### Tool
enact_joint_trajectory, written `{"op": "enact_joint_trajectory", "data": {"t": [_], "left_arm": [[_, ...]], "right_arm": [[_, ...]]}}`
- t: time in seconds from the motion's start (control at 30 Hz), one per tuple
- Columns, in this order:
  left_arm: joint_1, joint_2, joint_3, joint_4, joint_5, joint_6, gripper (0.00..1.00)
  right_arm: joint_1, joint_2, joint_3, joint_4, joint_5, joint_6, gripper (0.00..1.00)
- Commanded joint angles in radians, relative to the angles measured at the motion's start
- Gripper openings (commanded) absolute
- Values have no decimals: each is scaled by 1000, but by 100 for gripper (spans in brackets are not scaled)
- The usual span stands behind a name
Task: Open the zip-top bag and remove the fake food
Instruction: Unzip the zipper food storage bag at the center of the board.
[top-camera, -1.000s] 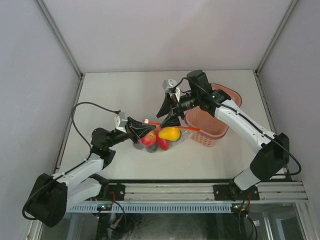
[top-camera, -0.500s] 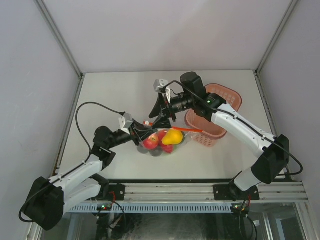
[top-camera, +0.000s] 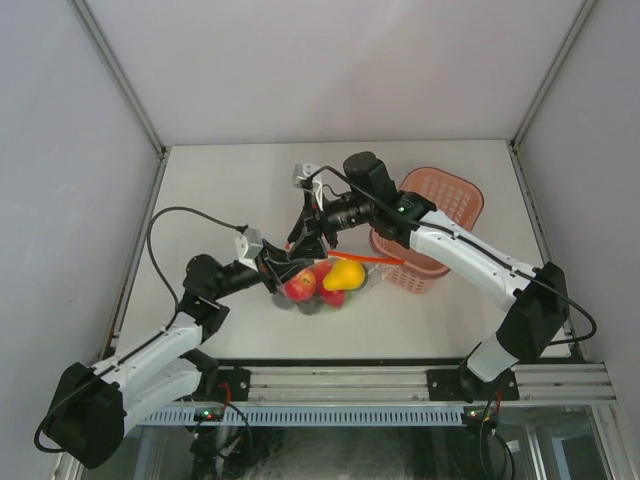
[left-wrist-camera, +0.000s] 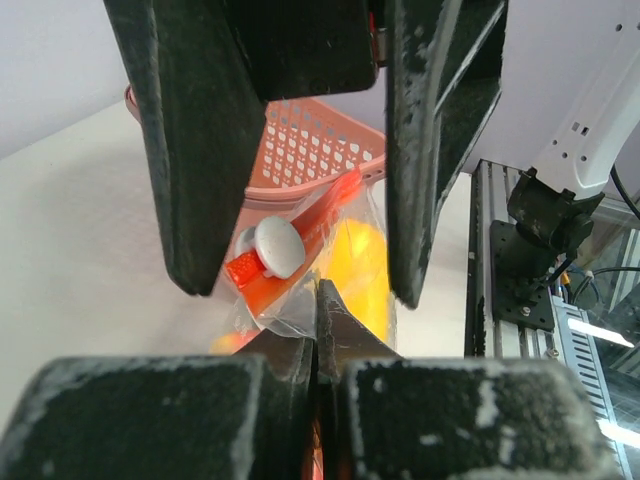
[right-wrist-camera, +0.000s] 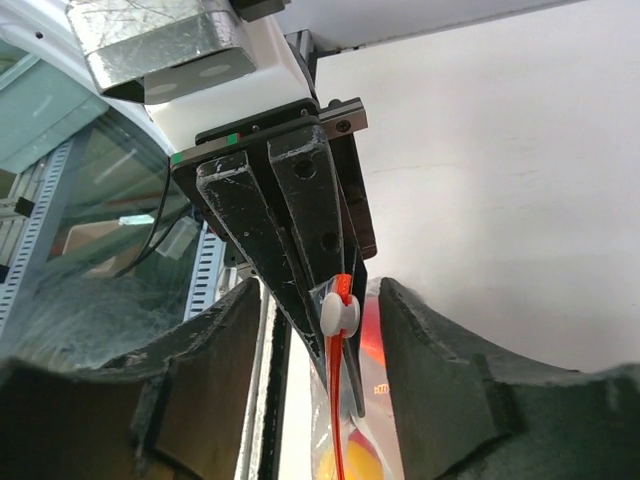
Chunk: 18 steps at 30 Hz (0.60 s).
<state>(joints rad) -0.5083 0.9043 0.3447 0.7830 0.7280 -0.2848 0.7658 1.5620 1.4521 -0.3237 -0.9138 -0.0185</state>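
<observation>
The zip-top bag (top-camera: 322, 283) is held up over mid table, clear plastic with an orange-red zip strip (top-camera: 365, 257) on top. Fake food shows inside: a yellow fruit (top-camera: 344, 274) and red fruits (top-camera: 300, 285). My left gripper (top-camera: 275, 264) is shut on the bag's clear corner (left-wrist-camera: 290, 315) just below the strip's end. My right gripper (top-camera: 302, 237) is open, with one finger on each side of the white zip slider (right-wrist-camera: 338, 316), not touching it. The slider (left-wrist-camera: 278, 247) sits near the strip's left end, right in front of my left gripper (left-wrist-camera: 317, 300).
A pink basket (top-camera: 445, 215) stands right of the bag, under my right forearm, and shows behind the bag in the left wrist view (left-wrist-camera: 310, 150). The table's metal front rail (top-camera: 400, 380) runs along the near edge.
My right gripper has moved left along the zip strip, from above the yellow fruit to the slider at the strip's left end. My left gripper keeps its hold on the bag's corner.
</observation>
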Motion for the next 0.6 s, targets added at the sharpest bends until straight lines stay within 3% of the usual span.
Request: {"op": "enact_joint_trajectory", "data": {"t": [0.0, 0.23, 0.43, 0.57], "left_arm": [[-6, -27, 41, 20, -14, 15, 0], [-5, -54, 38, -11, -22, 25, 0], [0, -85, 25, -15, -25, 9, 0], [10, -101, 13, -14, -30, -15, 0]], "right_arm": [[7, 0, 26, 35, 5, 22, 46], [3, 0, 26, 29, -6, 16, 13], [-12, -9, 25, 22, -20, 5, 0], [-14, -19, 25, 7, -25, -13, 0]]}}
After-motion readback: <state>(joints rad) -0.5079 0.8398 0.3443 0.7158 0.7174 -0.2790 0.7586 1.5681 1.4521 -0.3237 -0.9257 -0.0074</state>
